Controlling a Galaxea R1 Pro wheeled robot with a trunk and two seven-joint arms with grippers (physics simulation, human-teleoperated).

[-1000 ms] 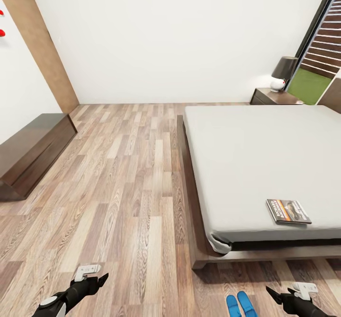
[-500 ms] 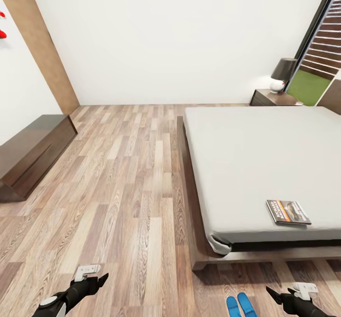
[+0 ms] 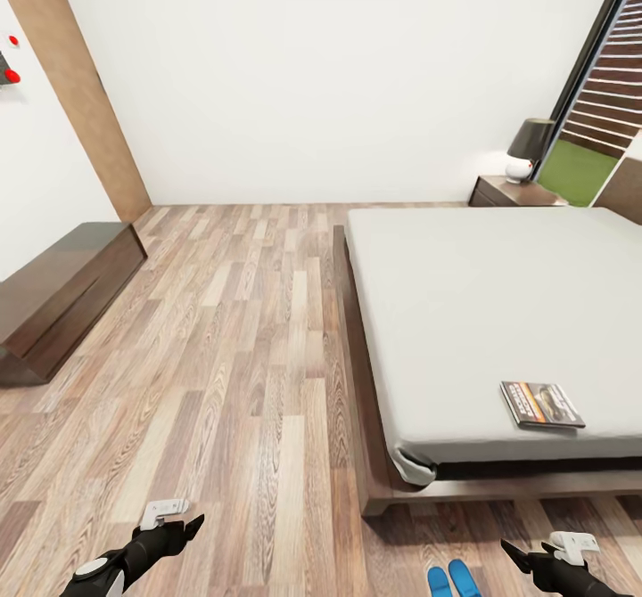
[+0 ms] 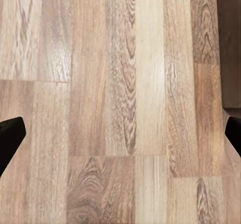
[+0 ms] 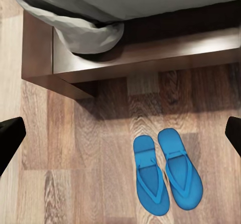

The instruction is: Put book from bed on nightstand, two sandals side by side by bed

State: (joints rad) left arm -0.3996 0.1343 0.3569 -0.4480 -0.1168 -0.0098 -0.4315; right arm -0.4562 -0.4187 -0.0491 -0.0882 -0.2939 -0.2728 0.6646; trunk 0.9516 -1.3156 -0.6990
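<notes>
The book (image 3: 542,404) lies flat near the foot corner of the grey-mattressed bed (image 3: 481,294). A dark nightstand (image 3: 510,192) stands beside the bed's far end. The two blue sandals (image 3: 450,580) lie on the wood floor just off the bed's foot; in the right wrist view the sandals (image 5: 168,173) lie side by side, heels toward the bed frame (image 5: 150,53). My right gripper (image 3: 517,554) hovers open just right of them, nothing between its fingers. Over bare floor, my left gripper (image 3: 183,526) is open and empty.
A long dark TV bench (image 3: 62,290) runs along the left wall. A lamp (image 3: 528,147) with a dark shade sits on the nightstand. A dark-framed window (image 3: 606,80) is at the far right. Wood floor (image 3: 250,356) stretches between bench and bed.
The whole head picture has shifted down a little, so the camera moved. The sandals now sit lower at its edge. Book, bed and both grippers hold their places.
</notes>
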